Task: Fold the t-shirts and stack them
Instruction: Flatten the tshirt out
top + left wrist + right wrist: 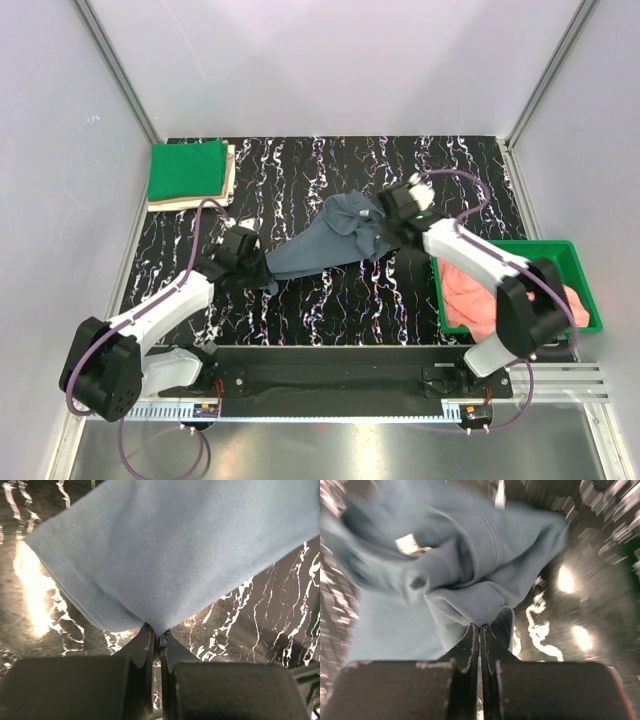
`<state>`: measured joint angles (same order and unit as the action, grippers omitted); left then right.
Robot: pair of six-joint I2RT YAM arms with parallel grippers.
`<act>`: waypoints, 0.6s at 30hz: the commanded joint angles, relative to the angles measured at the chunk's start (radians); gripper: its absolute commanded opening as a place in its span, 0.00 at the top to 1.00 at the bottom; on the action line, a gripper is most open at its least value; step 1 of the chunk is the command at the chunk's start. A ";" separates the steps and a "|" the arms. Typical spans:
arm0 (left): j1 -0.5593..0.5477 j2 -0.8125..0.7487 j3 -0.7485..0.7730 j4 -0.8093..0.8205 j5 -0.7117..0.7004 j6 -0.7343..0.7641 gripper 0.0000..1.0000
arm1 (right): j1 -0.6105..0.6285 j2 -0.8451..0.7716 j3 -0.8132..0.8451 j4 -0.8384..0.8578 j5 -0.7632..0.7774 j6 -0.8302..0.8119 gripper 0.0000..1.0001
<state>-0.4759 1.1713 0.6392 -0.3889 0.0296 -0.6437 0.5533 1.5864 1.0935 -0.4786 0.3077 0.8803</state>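
Left gripper [156, 634], right gripper [481, 627] pinched slate blue-grey cloth t-shirt [320, 250], centre frame.
We judged spreading in hand; next, pull it flat.

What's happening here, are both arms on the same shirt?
Yes. Both arms hold the blue-grey t-shirt, which lies crumpled mid-table and is not yet folded. The left tool is pinched shut on a corner by its hemmed edge, the right tool shut on a bunched fold at the other end. A folded green shirt sits on a beige shirt at the far left corner; pink shirts lie in the green tray on the right.
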 commanded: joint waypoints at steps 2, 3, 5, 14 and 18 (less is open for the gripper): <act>0.002 -0.019 0.034 -0.008 -0.074 0.021 1.00 | -0.073 -0.141 0.057 -0.069 0.070 -0.095 1.00; 0.002 -0.010 0.037 -0.013 -0.073 0.021 1.00 | -0.090 -0.147 0.054 -0.068 0.068 -0.107 1.00; 0.002 -0.005 0.040 -0.013 -0.071 0.021 1.00 | -0.137 -0.146 0.063 -0.069 0.091 -0.115 1.00; 0.002 -0.012 0.062 -0.060 -0.148 0.032 1.00 | -0.410 0.022 0.244 -0.068 -0.108 -0.093 1.00; 0.019 -0.002 0.089 -0.099 -0.197 0.033 1.00 | -0.512 0.164 0.359 -0.069 -0.226 -0.028 1.00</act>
<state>-0.4721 1.1679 0.6697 -0.4744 -0.0910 -0.6270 0.1024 1.6726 1.3720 -0.5522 0.1814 0.8024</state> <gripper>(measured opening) 0.034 0.014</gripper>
